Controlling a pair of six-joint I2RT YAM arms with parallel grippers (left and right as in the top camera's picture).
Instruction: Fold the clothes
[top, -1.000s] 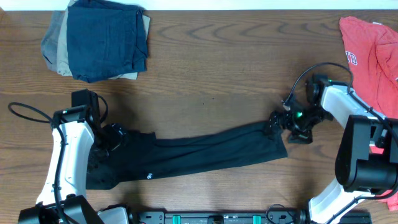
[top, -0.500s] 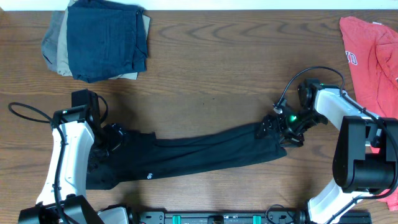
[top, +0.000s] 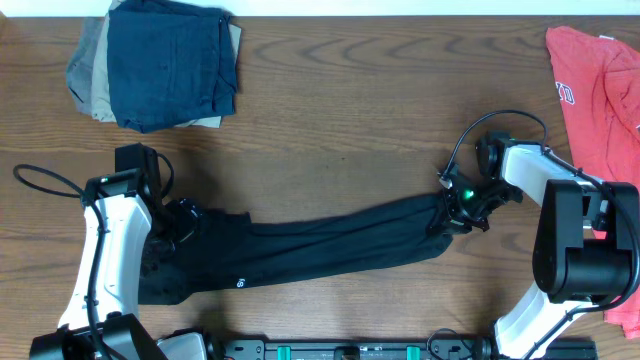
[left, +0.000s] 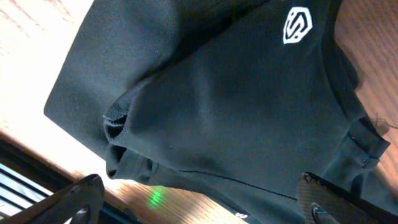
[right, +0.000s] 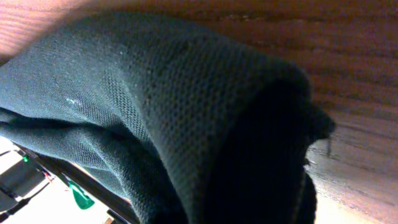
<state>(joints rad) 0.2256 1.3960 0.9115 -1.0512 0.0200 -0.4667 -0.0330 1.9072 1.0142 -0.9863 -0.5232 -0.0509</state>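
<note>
The clothes, a black T-shirt with a small white logo, lie drawn out in a long band across the front of the table. My right gripper is shut on the band's right end. In the right wrist view the bunched black knit fills much of the frame and hides the fingers. My left gripper hangs open over the shirt's left end. In the left wrist view its two fingertips stand wide apart above the black fabric, near a white logo.
A stack of folded garments, dark blue on top of tan and grey, sits at the back left. A red T-shirt lies at the right edge. Bare wooden table lies between them. The arms' base rail runs along the front.
My right gripper has slid a little left and down onto the shirt's right end and shut on it. The left arm and the shirt's left part have not moved.
</note>
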